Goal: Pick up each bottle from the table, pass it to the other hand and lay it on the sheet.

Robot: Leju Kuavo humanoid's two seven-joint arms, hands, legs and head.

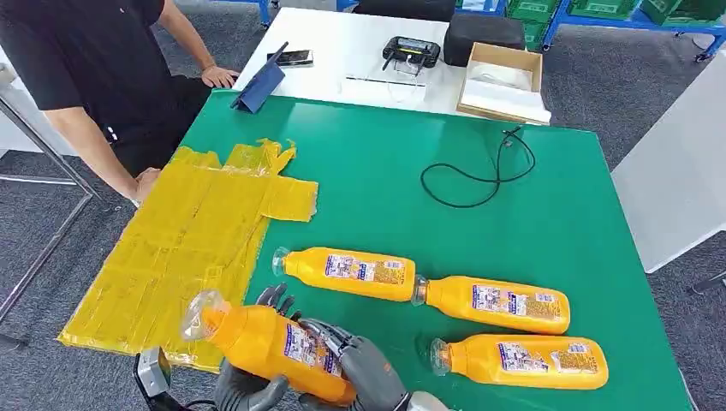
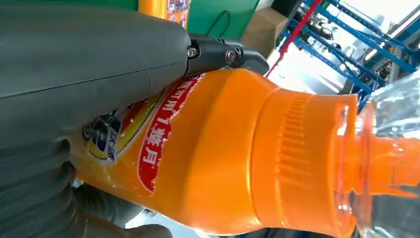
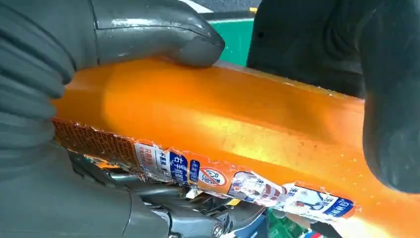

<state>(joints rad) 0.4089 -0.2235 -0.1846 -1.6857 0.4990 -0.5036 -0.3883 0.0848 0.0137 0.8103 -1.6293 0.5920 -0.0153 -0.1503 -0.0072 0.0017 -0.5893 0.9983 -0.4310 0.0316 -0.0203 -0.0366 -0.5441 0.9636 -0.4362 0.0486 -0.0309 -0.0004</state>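
Orange bottle (image 1: 274, 342) is up off the green worktop (image 1: 548, 223), with both hands' fingers (image 1: 278, 298) wrapped around it.

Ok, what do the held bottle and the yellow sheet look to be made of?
Held bottle: likely glossy orange plastic, judging by its sheen, moulded ribs and clear cap, with a torn paper-like label. Yellow sheet: probably thin plastic film, crinkled and slightly shiny, with creased edges.

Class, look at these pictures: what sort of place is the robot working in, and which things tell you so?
Probably a lab or workshop: blue shelving with green crates, a handheld controller on the white table, and a person standing by.
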